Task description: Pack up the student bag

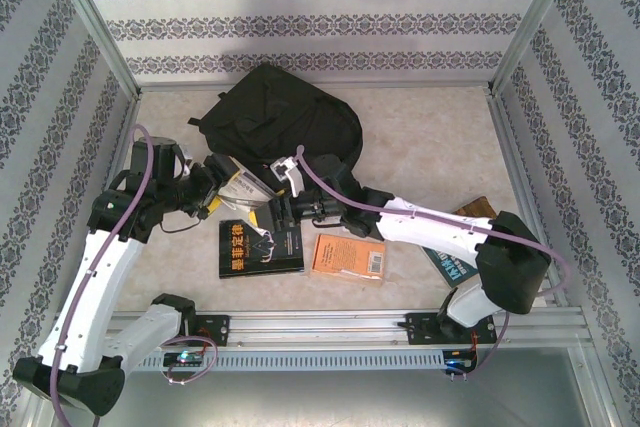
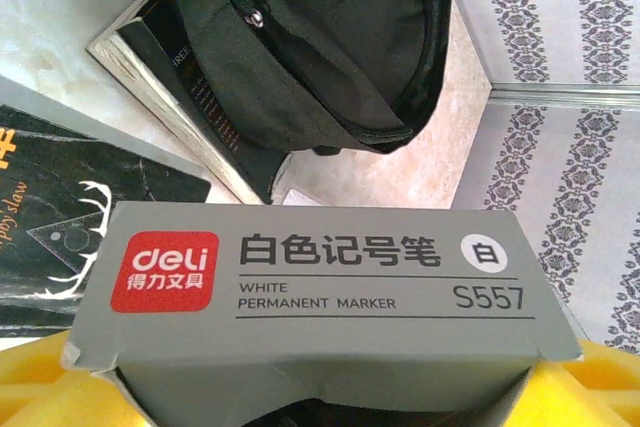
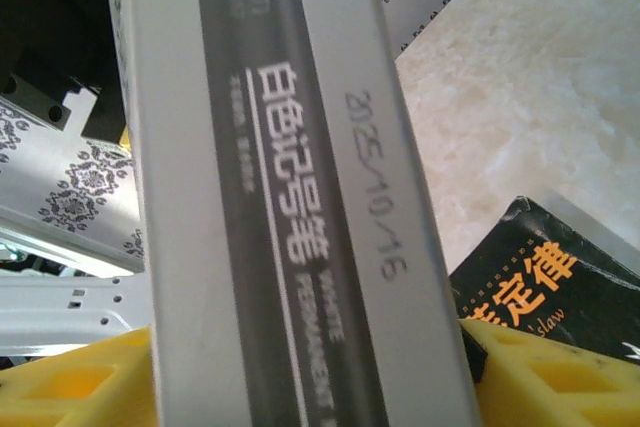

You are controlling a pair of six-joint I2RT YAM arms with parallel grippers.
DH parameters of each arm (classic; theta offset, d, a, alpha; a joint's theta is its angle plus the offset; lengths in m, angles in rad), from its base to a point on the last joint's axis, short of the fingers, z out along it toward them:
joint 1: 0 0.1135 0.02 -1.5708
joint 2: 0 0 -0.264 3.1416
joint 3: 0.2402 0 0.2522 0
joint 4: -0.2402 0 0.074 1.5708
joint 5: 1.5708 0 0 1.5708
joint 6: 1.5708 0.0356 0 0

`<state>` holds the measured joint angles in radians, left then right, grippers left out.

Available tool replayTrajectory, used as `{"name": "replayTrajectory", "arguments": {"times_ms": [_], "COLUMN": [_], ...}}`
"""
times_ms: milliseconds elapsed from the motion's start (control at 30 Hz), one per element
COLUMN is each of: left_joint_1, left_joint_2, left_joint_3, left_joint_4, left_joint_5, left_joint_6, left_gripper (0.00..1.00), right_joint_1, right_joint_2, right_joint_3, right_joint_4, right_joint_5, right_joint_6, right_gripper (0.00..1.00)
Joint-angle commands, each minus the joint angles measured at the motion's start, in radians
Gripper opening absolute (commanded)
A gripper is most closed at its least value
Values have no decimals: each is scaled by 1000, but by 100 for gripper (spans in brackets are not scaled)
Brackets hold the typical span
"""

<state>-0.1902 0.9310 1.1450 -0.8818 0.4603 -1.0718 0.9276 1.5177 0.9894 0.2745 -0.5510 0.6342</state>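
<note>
Marker box [image 1: 243, 187] between student bag [image 1: 285, 117] and black book [image 1: 262, 247]

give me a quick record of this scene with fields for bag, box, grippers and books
student bag: black, lying at far side of table
marker box: grey, between both grippers, near the bag
left gripper: opening at marker box
right gripper: closing on marker box
books: black book, orange book, teal book, all on table

White arms [image 1: 100, 267], black joints [image 1: 515, 269], purple cables [image 1: 149, 154]
</note>
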Motion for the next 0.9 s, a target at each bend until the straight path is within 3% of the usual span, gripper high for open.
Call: {"name": "replayTrajectory", "arguments": {"times_ms": [0, 167, 300, 567, 667, 867], "left_joint_1": [-15, -17, -21, -27, -44, -197], "left_joint_2": [-9, 5, 8, 4, 18, 157], "left_joint_3": [-3, -10, -19, 28, 57, 192], "left_joint_4": [61, 72, 80, 42, 60, -22], "left_joint_5": [14, 14, 20, -64, -77, -261], "left_joint_6": [-10, -17, -17, 126, 199, 348], "left_gripper": [80, 83, 85, 100, 98, 95], "right_joint_1": [4, 4, 4, -24, -70, -190], "right_joint_2": [-51, -73, -84, -125, -160, -276], "right_joint_3": [-33, -54, -66, -107, -155, -262], "right_joint_4": [67, 78, 91, 44, 28, -21], "right_joint_5": [1, 19, 33, 137, 194, 285], "right_joint_6": [5, 11, 22, 36, 53, 88], "right_gripper": [59, 36, 29, 25, 23, 19]}}
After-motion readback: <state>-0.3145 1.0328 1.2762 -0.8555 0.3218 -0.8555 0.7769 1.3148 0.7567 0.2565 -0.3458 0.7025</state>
